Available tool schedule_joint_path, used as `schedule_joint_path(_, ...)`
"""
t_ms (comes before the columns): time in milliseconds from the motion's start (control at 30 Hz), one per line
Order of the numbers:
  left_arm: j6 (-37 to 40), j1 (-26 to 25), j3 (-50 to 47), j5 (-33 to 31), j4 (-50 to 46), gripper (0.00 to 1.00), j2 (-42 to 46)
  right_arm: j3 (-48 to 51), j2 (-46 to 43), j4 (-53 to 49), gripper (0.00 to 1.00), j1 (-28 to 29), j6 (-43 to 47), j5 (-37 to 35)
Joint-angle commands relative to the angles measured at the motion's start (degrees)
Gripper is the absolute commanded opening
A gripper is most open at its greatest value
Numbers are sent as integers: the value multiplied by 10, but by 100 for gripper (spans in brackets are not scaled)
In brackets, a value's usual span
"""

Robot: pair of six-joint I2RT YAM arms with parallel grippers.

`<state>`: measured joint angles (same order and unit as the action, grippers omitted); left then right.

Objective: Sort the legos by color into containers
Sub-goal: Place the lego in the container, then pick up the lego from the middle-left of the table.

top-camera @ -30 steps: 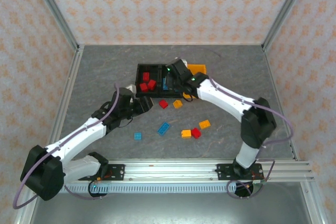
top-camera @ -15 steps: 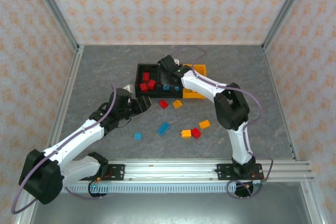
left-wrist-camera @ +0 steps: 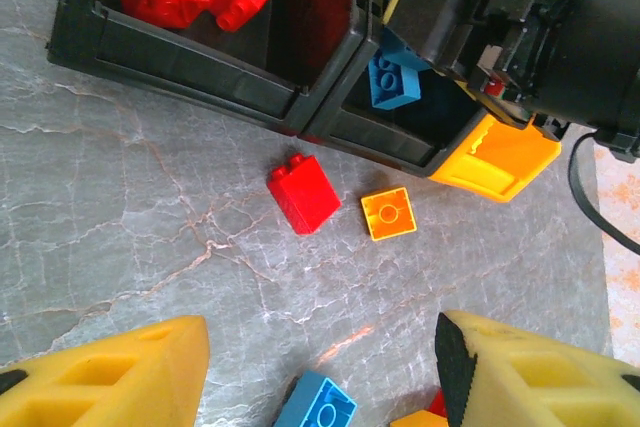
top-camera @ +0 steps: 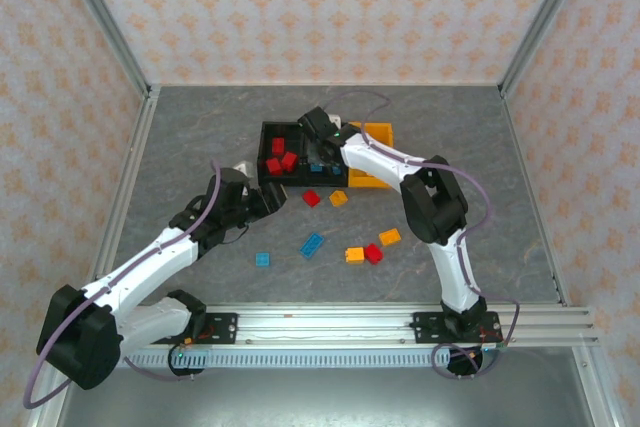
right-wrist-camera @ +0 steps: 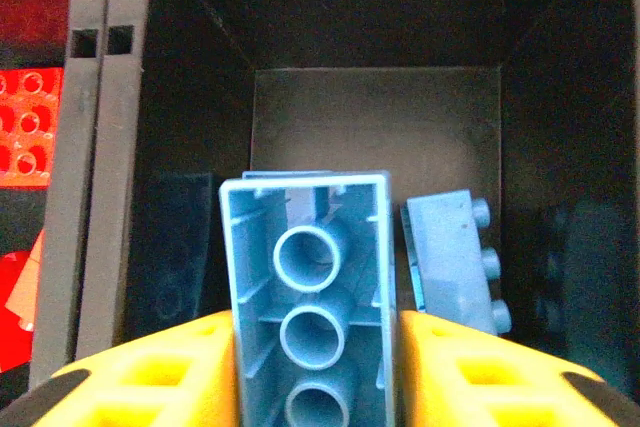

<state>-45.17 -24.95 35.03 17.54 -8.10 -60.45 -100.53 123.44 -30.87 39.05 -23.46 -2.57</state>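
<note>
- Grey marbled table (top-camera: 180, 147) carries the containers (top-camera: 268, 130) mid-table, at 12 o'clock from the arms.
- Left gripper (left-wrist-camera: 320, 367) hangs empty with its fingers apart, over loose legos (left-wrist-camera: 303, 192) at the bins' 6 o'clock.
- Right gripper (right-wrist-camera: 315, 347) reaches into the middle black bin (right-wrist-camera: 375, 107). A blue brick (right-wrist-camera: 305, 287) stands between its fingers; pinched or merely flanked, I cannot tell.
- That brick looks light, rigid and slick, so I'd grip its flat long sides.
- The right wrist view gives its hollow underside, while the overhead view gives the strays' spread.

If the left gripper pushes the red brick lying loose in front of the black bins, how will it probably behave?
The red brick looks like hard moulded plastic, so probably stiff. It rests on a flat side, so it should slide, not roll. The blue brick shows a hollow underside, so such bricks are likely light and may skid away.
</note>
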Motion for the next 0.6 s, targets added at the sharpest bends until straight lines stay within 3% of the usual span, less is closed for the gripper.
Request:
schedule_joint_path(0,-3,4,-6,-9,-10,63,0,-17,0,-19,51,-4,-4,-23)
schedule_joint_path(300,-4,4,5,-22,-24,63,0,6,-86,5,55,6,9,-8)
schedule_joint_path(567,7,8,24,-75,-90,63,-12,167,-239,85,55,18,18,55)
